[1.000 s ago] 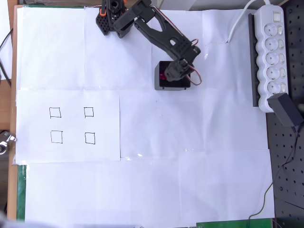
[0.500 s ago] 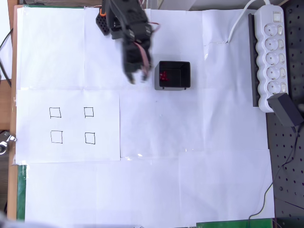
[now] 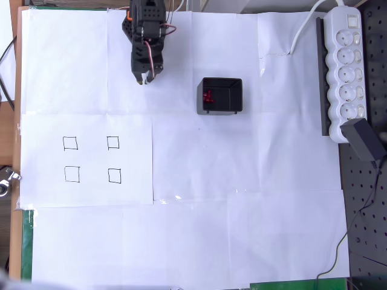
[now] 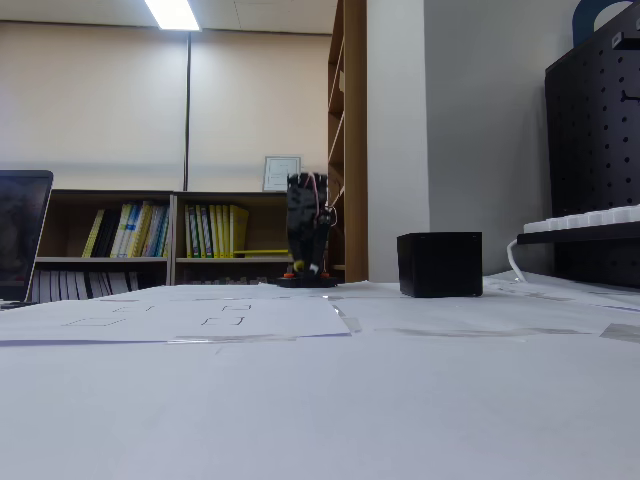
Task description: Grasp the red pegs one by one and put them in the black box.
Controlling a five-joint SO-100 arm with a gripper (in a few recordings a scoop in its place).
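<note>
While red pegs (image 3: 208,96) are lying inside the black box (image 3: 221,84), the drawn squares (image 3: 71,143) are standing empty, so little seems left; the pincer (image 3: 144,77), at ten o'clock from the box, is holding nothing, its gap unclear.

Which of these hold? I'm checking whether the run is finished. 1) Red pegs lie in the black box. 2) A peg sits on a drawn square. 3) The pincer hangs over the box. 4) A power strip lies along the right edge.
1) True: the red pegs lie inside the black box.
2) False: the drawn squares hold nothing.
3) False: the pincer is left of the box in the overhead view.
4) True: the power strip is there.
</note>
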